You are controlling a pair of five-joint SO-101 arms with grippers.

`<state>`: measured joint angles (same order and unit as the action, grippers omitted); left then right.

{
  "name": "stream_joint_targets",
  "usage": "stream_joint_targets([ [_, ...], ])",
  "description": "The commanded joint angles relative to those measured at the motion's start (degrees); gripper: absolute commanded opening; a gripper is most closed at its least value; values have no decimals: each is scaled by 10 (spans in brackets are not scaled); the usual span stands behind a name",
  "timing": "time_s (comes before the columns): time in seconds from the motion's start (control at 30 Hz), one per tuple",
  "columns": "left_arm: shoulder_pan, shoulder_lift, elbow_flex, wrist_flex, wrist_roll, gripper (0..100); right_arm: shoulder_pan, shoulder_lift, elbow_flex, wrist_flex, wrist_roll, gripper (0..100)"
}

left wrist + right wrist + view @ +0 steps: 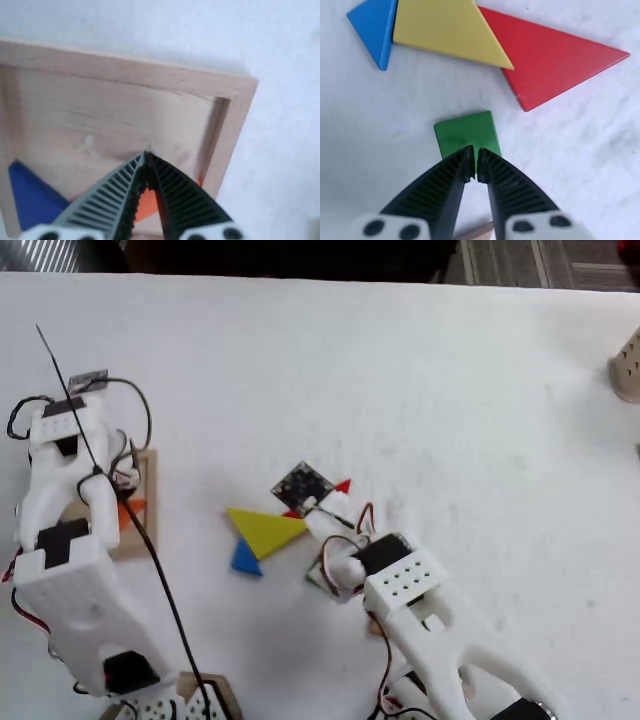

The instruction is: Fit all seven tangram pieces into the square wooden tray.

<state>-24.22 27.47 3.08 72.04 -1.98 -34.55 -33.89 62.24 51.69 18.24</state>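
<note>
The square wooden tray point(235, 125) lies under my left arm at the table's left side, tray point(148, 502) in the high view. A blue piece point(30, 197) and an orange piece point(147, 201) lie in it. My left gripper point(146, 159) hangs shut just above the orange piece. On the table lie a yellow triangle point(445, 30), a blue triangle point(370, 27), a red triangle point(550, 57) and a green square point(466, 134). My right gripper point(474, 165) is shut, with its tips at the green square's near edge.
A tan wooden edge point(475, 232) shows between the bases of the right fingers. A pale perforated block point(627, 365) stands at the far right edge. The white table point(450, 400) stretches wide behind the pieces.
</note>
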Motion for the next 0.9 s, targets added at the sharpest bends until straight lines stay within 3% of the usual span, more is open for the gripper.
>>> stream_joint_targets([
  [0.0, 45, -4, 23, 23, -40, 24, -5, -17, -6, -8, 9, 18],
  [0.37, 74, -4, 19, 35, -111, 24, -1, -17, -7, -8, 9, 18],
  [0.87, 87, -36, 47, 51, -134, 24, 0, -17, -7, -12, 9, 18],
])
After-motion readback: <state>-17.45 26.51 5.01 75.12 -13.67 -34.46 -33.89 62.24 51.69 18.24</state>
